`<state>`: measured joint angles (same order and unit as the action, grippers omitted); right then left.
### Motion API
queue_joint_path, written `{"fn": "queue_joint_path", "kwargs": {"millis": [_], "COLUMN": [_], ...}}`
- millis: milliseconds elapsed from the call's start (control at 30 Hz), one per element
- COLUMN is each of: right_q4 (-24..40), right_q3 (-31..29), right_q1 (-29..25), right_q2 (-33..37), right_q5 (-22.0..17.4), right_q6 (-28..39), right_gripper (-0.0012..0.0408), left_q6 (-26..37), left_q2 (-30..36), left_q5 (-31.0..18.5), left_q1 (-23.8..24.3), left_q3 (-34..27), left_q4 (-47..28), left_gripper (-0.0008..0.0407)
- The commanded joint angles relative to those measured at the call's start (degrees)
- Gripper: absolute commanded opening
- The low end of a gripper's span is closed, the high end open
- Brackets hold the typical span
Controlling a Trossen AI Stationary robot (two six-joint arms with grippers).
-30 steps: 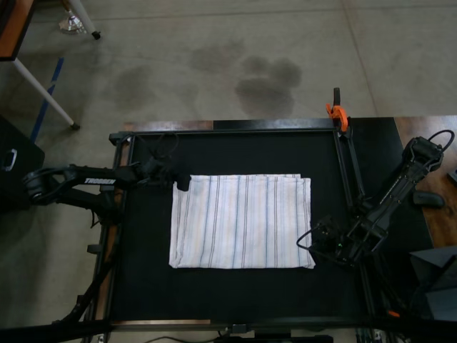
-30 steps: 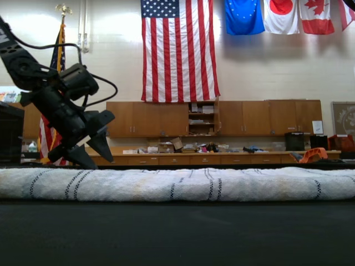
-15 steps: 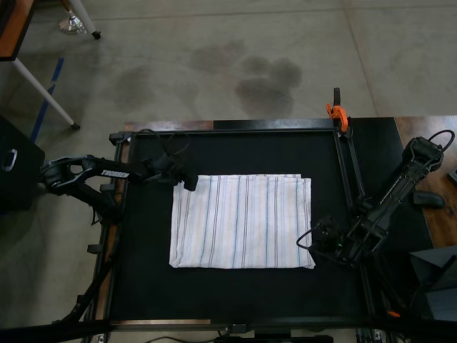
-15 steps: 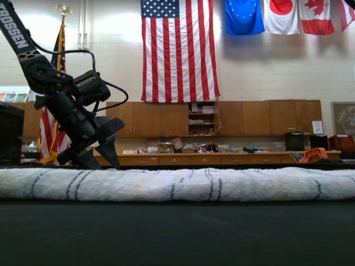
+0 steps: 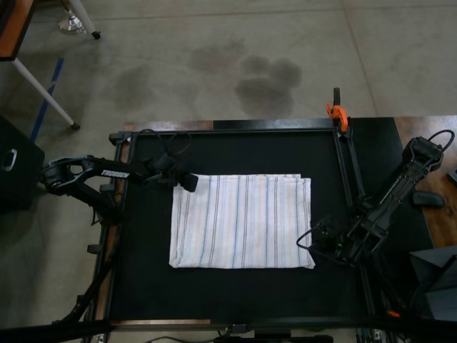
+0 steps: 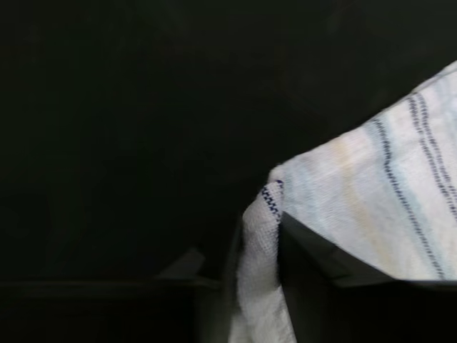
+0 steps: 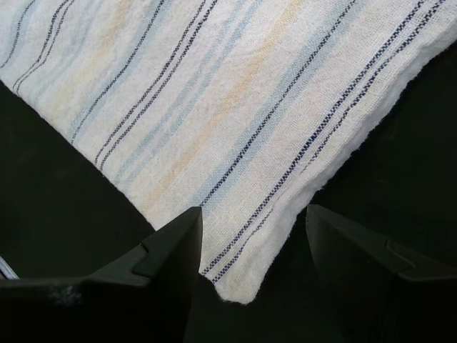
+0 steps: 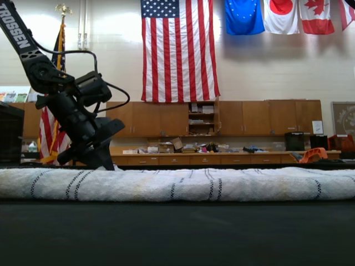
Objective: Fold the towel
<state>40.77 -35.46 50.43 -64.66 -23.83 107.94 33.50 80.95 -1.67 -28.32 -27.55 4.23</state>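
From my remote station I see a black work mat (image 5: 235, 293) with an orange clamp (image 5: 337, 113) on its far edge, stained concrete floor (image 5: 264, 78) beyond, and in the exterior view an American flag (image 8: 179, 50) hanging above wooden cabinets (image 8: 249, 117) on a white wall.

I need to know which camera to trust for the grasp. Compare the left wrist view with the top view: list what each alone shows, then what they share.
Left wrist view only: a towel corner pinched between the left gripper fingers.

Top view only: the whole folded towel on the black mat, the right gripper at the towel's opposite corner, an orange clamp, the concrete floor.

Both: the striped towel and the mat.
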Motion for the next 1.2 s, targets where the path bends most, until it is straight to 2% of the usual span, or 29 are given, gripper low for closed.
{"fn": "queue_joint_path", "kwargs": {"millis": [0,67,367,633,967,1167], "right_q4": [-0.07,-0.04,-0.07,-0.04,-0.07,0.11], "right_q3": [0.0,0.0,0.0,0.0,0.0,0.0], "right_q1": [0.02,0.02,0.02,0.02,0.02,0.02], "right_q2": [-0.02,-0.02,-0.02,-0.02,-0.02,-0.02], "right_q5": [-0.02,-0.02,-0.02,-0.02,-0.02,-0.04], "right_q6": [0.0,0.0,-0.17,-0.2,-0.2,-0.2], "right_gripper": [0.0195,0.0195,0.0195,0.0195,0.0195,0.0195], "left_q6": [0.07,0.04,-1.31,0.35,4.46,4.63], "left_q2": [-1.05,-2.19,-4.83,-9.57,-20.76,-24.3], "left_q5": [-0.04,0.0,0.22,1.88,1.88,1.2], "left_q1": [0.04,0.04,0.04,0.44,2.73,3.02], "left_q3": [-0.59,-0.7,-1.86,-2.93,-6.23,-6.01], "left_q4": [-0.37,-0.5,-4.94,-14.91,-28.15,-31.89], "left_gripper": [0.0005,-0.0002,0.0012,0.0012,0.0012,0.0012]}}
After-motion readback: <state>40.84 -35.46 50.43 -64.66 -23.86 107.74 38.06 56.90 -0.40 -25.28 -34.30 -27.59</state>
